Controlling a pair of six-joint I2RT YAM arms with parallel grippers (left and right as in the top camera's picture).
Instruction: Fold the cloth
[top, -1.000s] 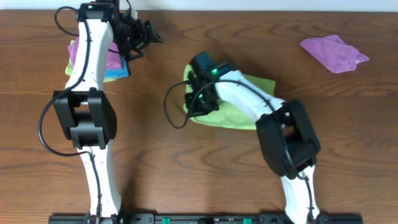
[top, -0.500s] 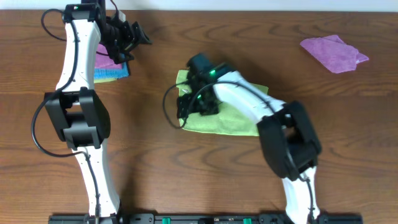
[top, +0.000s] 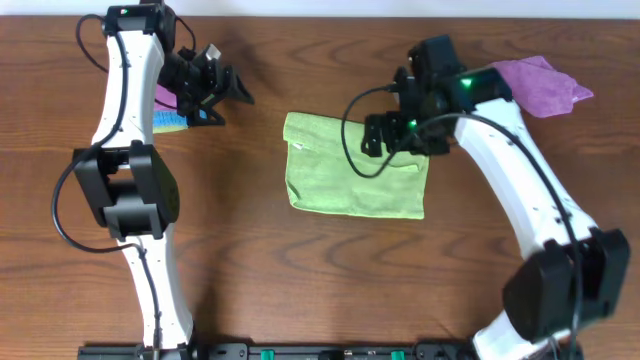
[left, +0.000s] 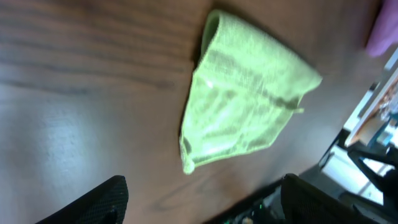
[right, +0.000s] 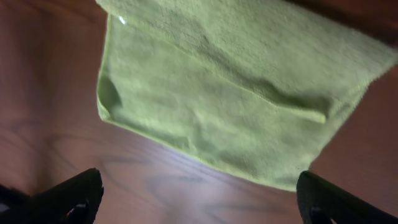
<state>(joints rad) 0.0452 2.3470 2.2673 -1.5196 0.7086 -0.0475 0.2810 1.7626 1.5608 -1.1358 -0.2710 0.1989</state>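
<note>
My left pincer (left: 211, 202) and right pincer (right: 205, 199) both gape empty. The cloth (top: 350, 180) lies folded, middle of the desk (top: 300, 285): soft, light, floppy, so I'd pinch a corner, both layers together

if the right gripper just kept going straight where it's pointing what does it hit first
Probably the lime-green cloth: the right gripper, jaws open, points down at it, and the cloth fills the wrist view ahead. The gap between them is unclear.
</note>
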